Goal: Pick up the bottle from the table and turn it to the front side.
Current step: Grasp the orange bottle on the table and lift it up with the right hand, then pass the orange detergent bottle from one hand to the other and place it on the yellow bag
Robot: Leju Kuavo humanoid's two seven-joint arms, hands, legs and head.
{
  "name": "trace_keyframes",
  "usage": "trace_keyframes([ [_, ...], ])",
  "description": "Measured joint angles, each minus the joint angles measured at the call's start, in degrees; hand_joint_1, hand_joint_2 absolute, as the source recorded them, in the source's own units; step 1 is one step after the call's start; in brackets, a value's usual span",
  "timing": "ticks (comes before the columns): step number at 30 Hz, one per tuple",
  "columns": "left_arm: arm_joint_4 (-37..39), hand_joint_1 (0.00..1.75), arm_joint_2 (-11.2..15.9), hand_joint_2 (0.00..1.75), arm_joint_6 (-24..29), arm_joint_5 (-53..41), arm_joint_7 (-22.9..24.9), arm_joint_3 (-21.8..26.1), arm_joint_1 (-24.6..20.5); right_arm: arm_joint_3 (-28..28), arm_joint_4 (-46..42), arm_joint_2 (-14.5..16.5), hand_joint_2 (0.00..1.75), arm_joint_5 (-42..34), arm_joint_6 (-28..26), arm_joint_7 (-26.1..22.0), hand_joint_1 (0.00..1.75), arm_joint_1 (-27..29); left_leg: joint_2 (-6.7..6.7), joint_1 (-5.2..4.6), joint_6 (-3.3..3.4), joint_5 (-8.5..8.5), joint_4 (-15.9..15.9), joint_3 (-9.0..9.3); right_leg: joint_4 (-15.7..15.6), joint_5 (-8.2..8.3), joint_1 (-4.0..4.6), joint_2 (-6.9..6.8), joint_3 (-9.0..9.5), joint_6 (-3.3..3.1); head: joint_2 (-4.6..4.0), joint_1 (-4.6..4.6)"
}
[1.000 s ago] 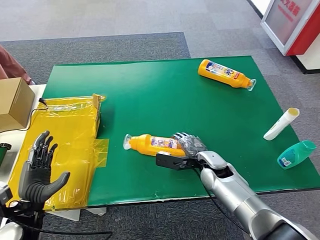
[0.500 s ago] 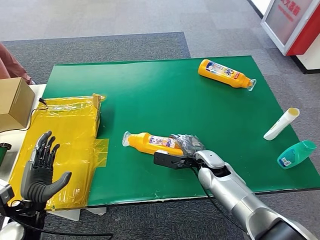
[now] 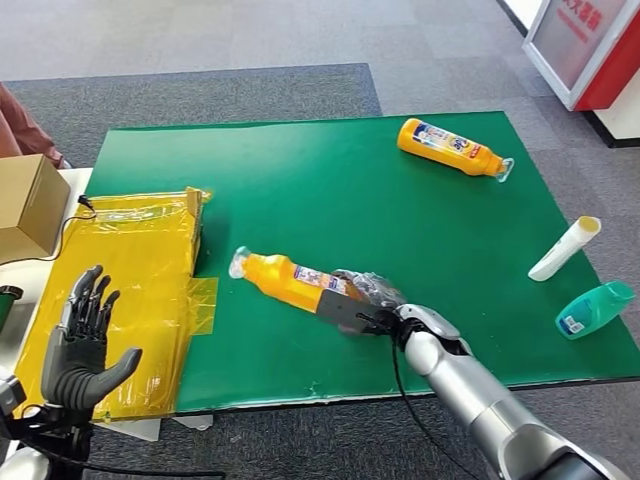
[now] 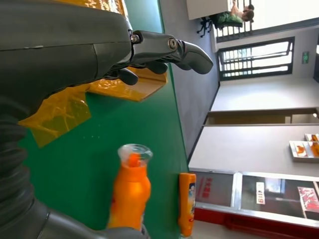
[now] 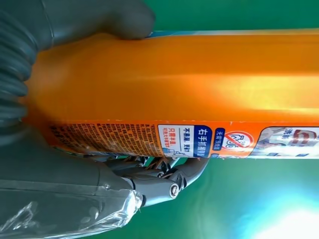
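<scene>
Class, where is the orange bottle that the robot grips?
In the head view, the orange bottle lies mid-table near the front edge, held by the right hand, beside the yellow-taped box.

right hand [image 3: 367, 297] grips the orange bottle [image 3: 290, 279], tilted over the green mat [image 3: 340, 200].

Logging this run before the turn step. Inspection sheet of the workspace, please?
Surface: green mat on the table, no spills seen.
Job's things: orange plastic bottle with clear cap, tilted, cap end raised, base gripped by the right hand.
Clutter: second orange bottle lying at the far side; white tube and teal bottle standing at the right edge; yellow-taped box on the left; cardboard box beside it.
Hands: right hand wraps the bottle; left hand spread, holding nothing.
Cables: black cable along the right arm; thin wire by the box.
Surroundings: grey carpet, red-and-white stand.
</scene>
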Motion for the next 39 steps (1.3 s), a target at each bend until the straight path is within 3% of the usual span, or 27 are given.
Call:
trace_keyframes([
  [7, 0.3, 0.0, 0.5, 1.75, -0.5, 0.2, -1.3, 0.0, 0.1, -7.3, -9.2, -1.3, 1.75, -14.5, 2.5, -6.0, 1.75, 3.5, 0.0, -0.01, 0.01, -0.02, 0.0, -0.03, 0.0, -0.01, -0.01, 0.0, -0.03, 0.01, 0.0, 0.0],
  [17, 0.3, 0.0, 0.8, 1.75, -0.5, 0.3, -1.7, 0.0, 0.1, -12.8, -16.8, -1.8, 1.75, -18.5, 2.6, -7.3, 1.75, 6.5, 0.0, 0.0, 0.01, -0.02, 0.0, -0.03, 0.0, -0.01, 0.0, 0.0, -0.02, 0.01, 0.0, -0.01],
  [24, 0.3, 0.0, 1.1, 1.75, -0.7, 2.8, -2.2, -0.1, -0.1, -16.6, -22.0, -1.2, 1.75, -29.8, 4.9, -11.8, 1.75, 9.5, 0.0, 0.0, 0.02, -0.02, 0.0, -0.03, 0.0, -0.02, -0.01, 0.0, -0.03, 0.01, 0.0, 0.01],
  [28, 0.7, 0.0, 0.6, 1.75, 0.0, 7.2, -2.0, -0.3, -1.8, -17.4, -24.7, 1.1, 1.75, -27.6, 0.5, -12.9, 1.75, 11.0, 0.0, 0.0, 0.01, -0.02, 0.0, -0.03, 0.0, -0.03, 0.0, 0.01, -0.05, 0.0, 0.0, 0.0],
  [32, 2.8, 0.0, -0.1, 1.75, -3.2, 19.1, 1.3, -0.5, -4.9, -16.7, -25.4, 4.0, 1.75, -24.3, -3.8, -14.0, 1.75, 11.8, 0.0, 0.01, -0.01, 0.0, 0.0, -0.03, 0.0, -0.02, 0.01, 0.01, -0.05, -0.01, 0.0, 0.0],
  [39, 6.9, 0.0, -0.7, 1.75, -5.4, 27.0, 4.3, -3.4, -10.1, -13.2, -25.3, 7.4, 1.75, -23.8, -5.6, -15.9, 1.75, 12.7, 0.0, 0.0, -0.05, 0.05, 0.0, -0.03, 0.0, 0.01, 0.01, 0.0, -0.04, -0.01, 0.0, 0.01],
])
